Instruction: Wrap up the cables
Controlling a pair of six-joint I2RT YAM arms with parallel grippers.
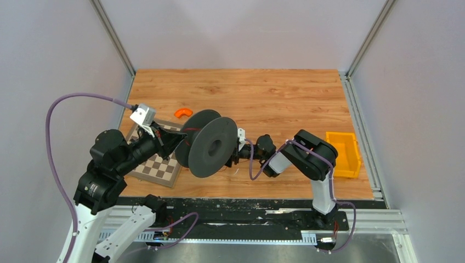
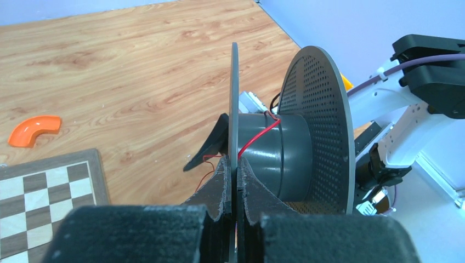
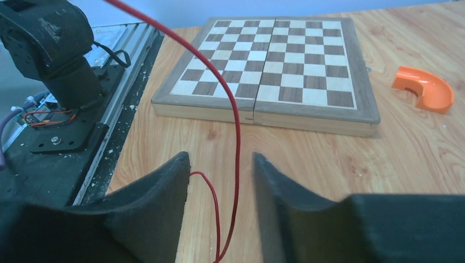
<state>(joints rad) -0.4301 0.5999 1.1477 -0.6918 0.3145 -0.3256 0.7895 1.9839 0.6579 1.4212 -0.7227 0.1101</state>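
Observation:
A dark grey spool [image 1: 211, 143] hangs on its side above the table, between my two arms. My left gripper [image 2: 234, 174] is shut on the edge of its thin near flange [image 2: 234, 98]. The cable [image 2: 256, 135], a thin red wire, crosses the spool's hub [image 2: 285, 156] and drops toward the table. My right gripper [image 3: 220, 159] stands open just right of the spool, low over the wood. The cable [image 3: 237, 131] runs loose through the gap between the jaws, and a small loop of it touches the left finger [image 3: 164, 186].
A folding chessboard [image 1: 159, 164] lies under my left arm. An orange curved piece [image 1: 183, 112] sits behind it. A yellow bin [image 1: 342, 153] stands at the table's right edge. A black arm base [image 3: 60, 55] is on the near rail.

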